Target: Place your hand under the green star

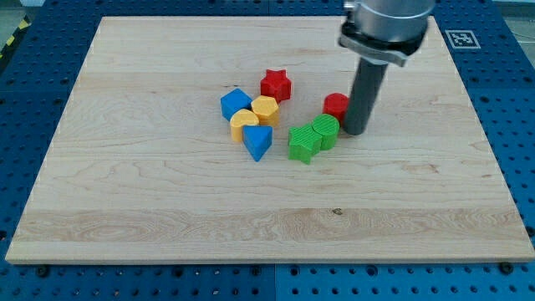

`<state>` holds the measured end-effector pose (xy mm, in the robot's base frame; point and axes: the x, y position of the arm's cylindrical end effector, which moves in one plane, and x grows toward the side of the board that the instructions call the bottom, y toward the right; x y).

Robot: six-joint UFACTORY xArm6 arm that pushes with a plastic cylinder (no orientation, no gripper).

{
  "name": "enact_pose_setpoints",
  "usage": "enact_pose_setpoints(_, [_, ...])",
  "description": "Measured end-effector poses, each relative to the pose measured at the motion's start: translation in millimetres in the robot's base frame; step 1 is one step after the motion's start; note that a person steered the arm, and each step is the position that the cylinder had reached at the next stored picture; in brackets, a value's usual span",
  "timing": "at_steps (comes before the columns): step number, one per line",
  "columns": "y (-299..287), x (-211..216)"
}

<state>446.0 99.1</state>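
Observation:
The green star (303, 143) lies near the middle of the wooden board (167, 209), touching a green round block (325, 130) on its upper right. My tip (356, 130) rests on the board just to the right of the green round block and right below a red round block (336, 105). The tip is to the right of and slightly above the green star, with the green round block between them.
Left of the green star sits a cluster: a blue cube (236, 104), a yellow block (265, 109), a yellow heart-like block (243, 124) and a blue wedge (258, 142). A red star (276, 84) lies above them. Blue pegboard surrounds the board.

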Motion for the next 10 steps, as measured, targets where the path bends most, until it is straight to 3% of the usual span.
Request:
enact_pose_setpoints(1, [-29, 0])
enact_pose_setpoints(3, [1, -6])
enact_pose_setpoints(4, [31, 31])
enact_pose_setpoints(5, [34, 89])
enact_pose_setpoints(6, [19, 121])
enact_pose_setpoints(8, [-48, 121])
enact_pose_setpoints(10, [-60, 91])
